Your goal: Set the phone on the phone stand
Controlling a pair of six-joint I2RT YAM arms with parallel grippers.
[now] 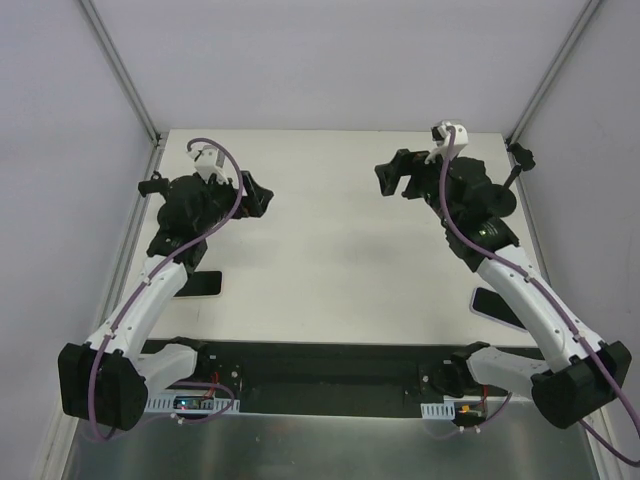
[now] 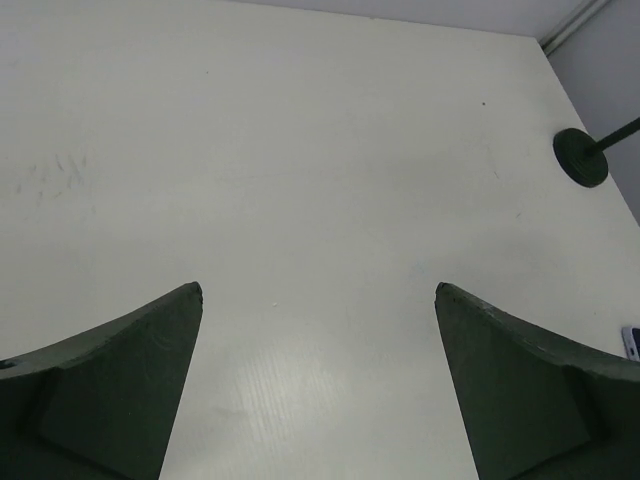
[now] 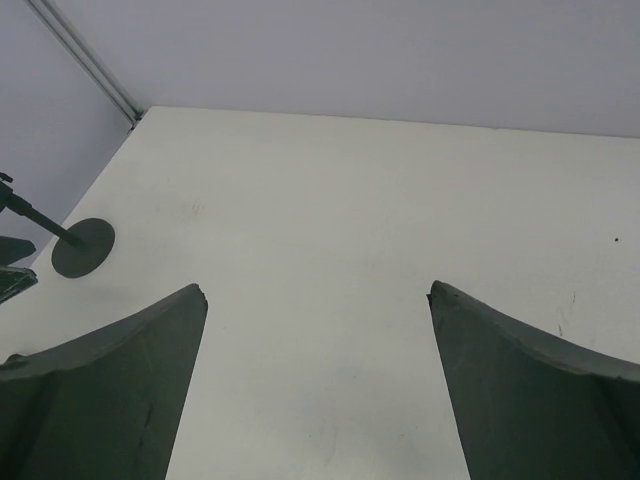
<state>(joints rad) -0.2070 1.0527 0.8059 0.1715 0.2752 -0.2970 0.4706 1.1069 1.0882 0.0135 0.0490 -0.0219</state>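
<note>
Both pairs of jaws spread, empty; the phone (image 1: 487, 301), I judge, at 4 o'clock on the counter (image 1: 340, 260): stiff, slick, thin, so I'd pinch its long edges

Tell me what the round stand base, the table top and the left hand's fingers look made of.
Stand base: dark green matte disc with a thin rod; plastic or painted metal, cannot tell which. Table top: white, matte, faintly ribbed and scuffed; likely plastic board or laminate. Left hand fingers: dark green, dull, slightly grainy; probably printed plastic.
</note>
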